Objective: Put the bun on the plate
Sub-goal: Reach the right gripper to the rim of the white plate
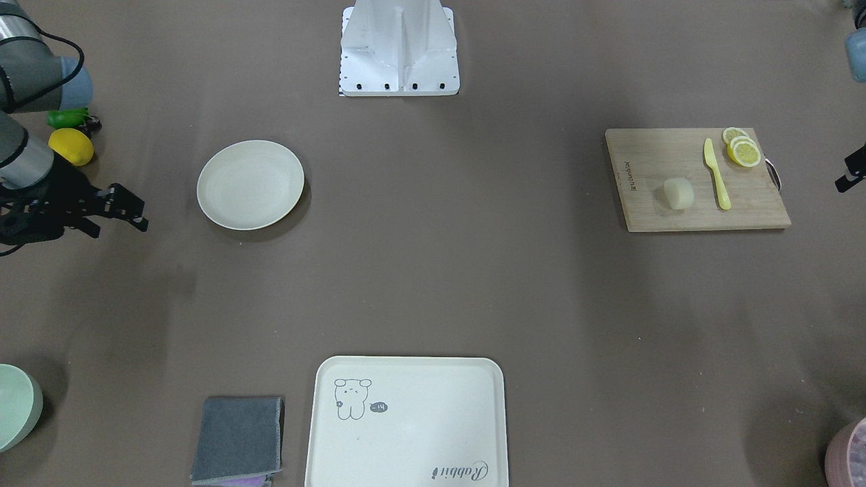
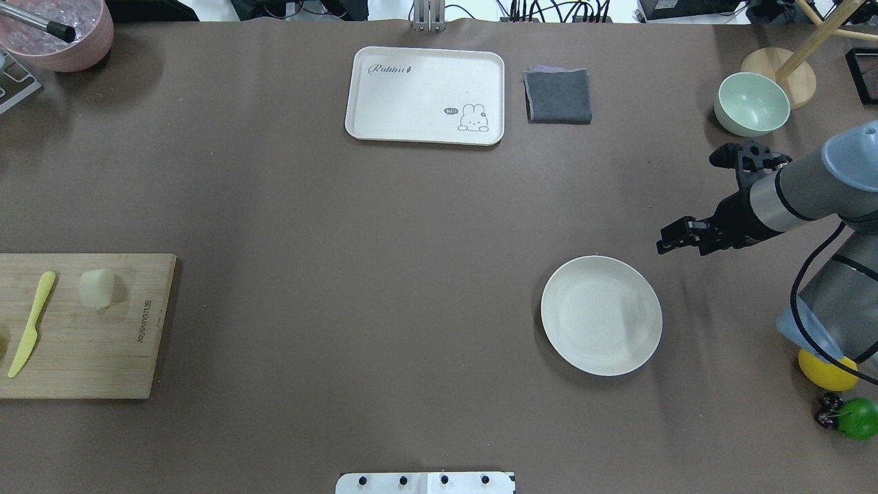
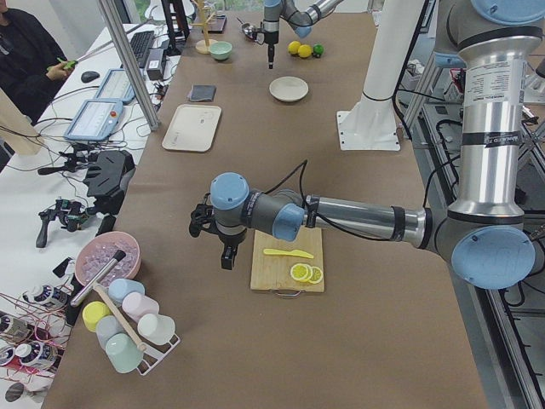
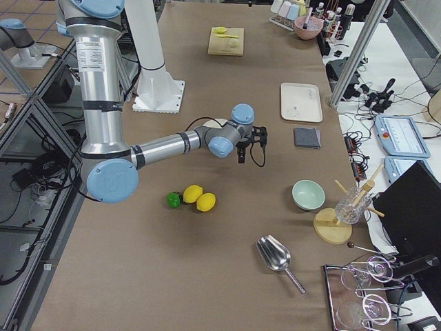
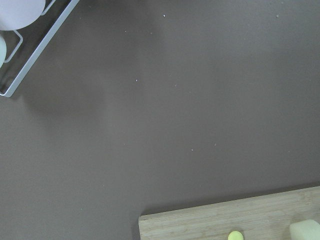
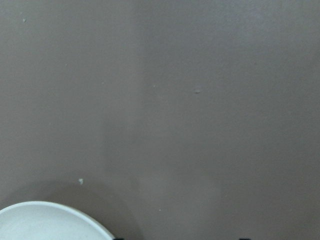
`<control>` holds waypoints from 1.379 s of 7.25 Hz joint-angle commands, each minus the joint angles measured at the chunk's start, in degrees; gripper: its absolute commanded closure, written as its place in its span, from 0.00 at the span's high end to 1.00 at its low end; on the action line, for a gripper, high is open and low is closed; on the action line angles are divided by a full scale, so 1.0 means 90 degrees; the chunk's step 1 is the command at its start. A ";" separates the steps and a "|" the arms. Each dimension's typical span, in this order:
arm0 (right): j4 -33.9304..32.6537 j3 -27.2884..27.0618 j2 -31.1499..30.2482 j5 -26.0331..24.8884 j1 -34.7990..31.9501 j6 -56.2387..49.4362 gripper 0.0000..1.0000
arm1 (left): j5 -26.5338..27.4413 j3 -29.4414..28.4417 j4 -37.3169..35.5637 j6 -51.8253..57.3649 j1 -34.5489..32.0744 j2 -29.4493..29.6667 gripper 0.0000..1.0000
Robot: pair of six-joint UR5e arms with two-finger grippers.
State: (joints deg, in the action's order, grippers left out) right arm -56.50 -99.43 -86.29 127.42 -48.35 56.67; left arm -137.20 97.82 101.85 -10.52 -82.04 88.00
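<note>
The bun (image 1: 678,193) is a pale rounded block on the wooden cutting board (image 1: 649,155), also seen in the overhead view (image 2: 96,288) and at the left wrist view's bottom corner (image 5: 306,231). The plate (image 1: 250,184) (image 2: 601,315) lies bare, far across the table from the bun. My right gripper (image 1: 118,226) (image 2: 679,241) hovers open and holding nothing just beyond the plate's rim (image 6: 45,210). My left gripper (image 3: 226,254) hangs beside the board toward the table's left end. Only a black edge of it (image 1: 851,174) shows in the front-facing view, but it is open and holding nothing.
A yellow knife (image 1: 716,174) and lemon slices (image 1: 743,149) share the board. A cream tray (image 2: 425,95), grey cloth (image 2: 558,96) and mint bowl (image 2: 752,103) line the far side. A lemon (image 2: 826,370) and lime (image 2: 857,417) sit by the right arm's base. A pink bowl (image 2: 62,34) stands far left.
</note>
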 commanded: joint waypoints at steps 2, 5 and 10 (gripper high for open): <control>0.0076 -0.0045 0.0018 0.0022 0.0448 0.0158 0.56 | -0.0029 0.0068 0.0001 -0.0119 0.0004 0.0007 0.98; 0.0076 -0.0114 -0.0031 0.0012 0.0674 0.0119 0.41 | -0.0019 0.0098 0.0002 -0.0178 0.0004 0.0017 0.98; 0.0076 -0.0065 -0.0050 0.0012 0.0743 0.0041 0.32 | -0.0019 0.0127 0.0011 -0.0335 0.0023 0.0037 0.98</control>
State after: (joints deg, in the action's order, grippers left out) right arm -55.81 -100.14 -86.83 127.57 -41.86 57.08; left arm -137.37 98.87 101.95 -13.50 -81.83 88.46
